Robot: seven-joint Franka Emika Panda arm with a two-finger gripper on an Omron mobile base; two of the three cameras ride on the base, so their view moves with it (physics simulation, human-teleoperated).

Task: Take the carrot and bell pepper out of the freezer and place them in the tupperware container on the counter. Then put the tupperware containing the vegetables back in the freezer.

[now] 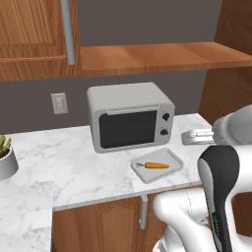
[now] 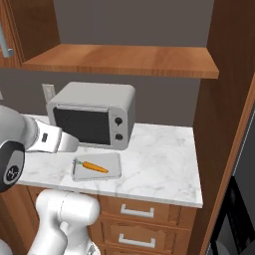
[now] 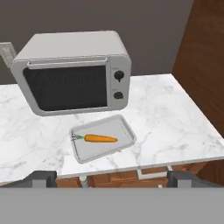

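The orange carrot [image 1: 156,166] [image 2: 94,167] [image 3: 100,139] lies flat inside the shallow light-grey tupperware container [image 1: 172,156] [image 2: 114,158] [image 3: 127,131], green end to the left. The container sits near the front edge of the white marble counter [image 1: 74,167] [image 2: 159,159] [image 3: 166,113], just in front of the microwave. My gripper [image 3: 111,179] hovers above and in front of the container, open, its fingers [image 3: 39,177] spread wide with nothing between them. The bell pepper and the freezer are out of view.
A grey microwave [image 1: 129,120] [image 2: 92,117] [image 3: 74,74] stands behind the container. A potted plant [image 1: 5,160] sits at the counter's far left. A wooden shelf [image 1: 162,56] hangs overhead, and a tall wooden panel [image 2: 224,124] bounds the counter on the right. Drawers [image 2: 134,211] lie below.
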